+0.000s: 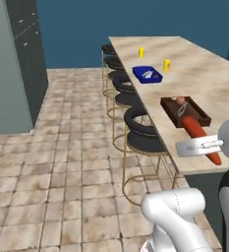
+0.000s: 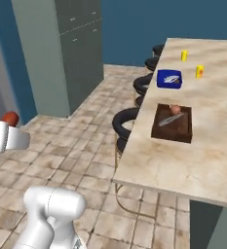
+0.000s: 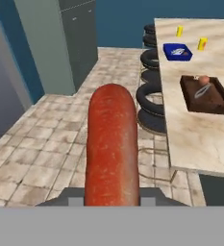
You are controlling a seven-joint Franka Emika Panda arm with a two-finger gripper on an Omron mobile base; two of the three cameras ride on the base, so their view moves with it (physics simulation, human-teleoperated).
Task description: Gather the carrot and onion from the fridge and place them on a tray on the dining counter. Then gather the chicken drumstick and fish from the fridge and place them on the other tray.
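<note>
Gripped lengthwise in the hand, the carrot juts forward, fingers clamped around its middle.

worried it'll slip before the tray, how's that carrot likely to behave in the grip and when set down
The carrot looks stiff: it juts straight out from the gripper without sagging. Held near its middle, with both ends sticking out, it may tilt a little. Its smooth round body would probably roll once set in the brown tray, though the walls should stop it.

Both base views share the dining counter.
</note>
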